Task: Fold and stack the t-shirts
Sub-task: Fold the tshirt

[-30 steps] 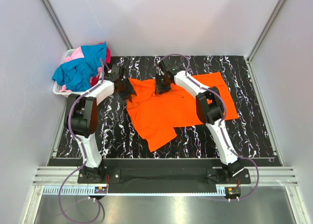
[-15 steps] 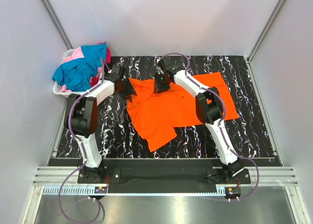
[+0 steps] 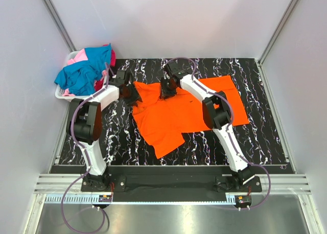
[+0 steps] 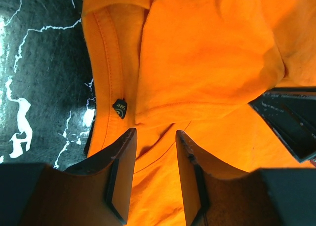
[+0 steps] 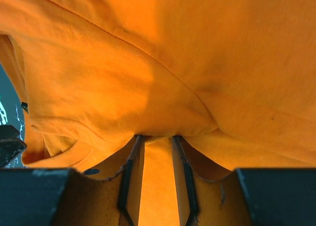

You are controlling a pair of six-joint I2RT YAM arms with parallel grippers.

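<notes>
A vivid orange t-shirt (image 3: 189, 109) lies spread and partly rumpled on the black marbled mat (image 3: 255, 137). My left gripper (image 3: 133, 95) is at the shirt's back left corner, by the collar. In the left wrist view its jaws (image 4: 155, 134) stand apart over the orange cloth (image 4: 207, 53), next to the collar label (image 4: 120, 107). My right gripper (image 3: 166, 90) is at the shirt's back edge. In the right wrist view it (image 5: 157, 139) is closing on a fold of orange cloth (image 5: 148, 63). Teal-blue, pink and red t-shirts (image 3: 84, 70) are heaped in the basket.
The white slatted basket (image 3: 60, 93) stands at the mat's back left corner, beside my left arm. Grey walls close in the back and both sides. The right gripper's black body (image 4: 291, 122) shows at the right edge of the left wrist view.
Both grippers have hardly moved along the shirt's back edge. The shirt's back left part lies where it was.
</notes>
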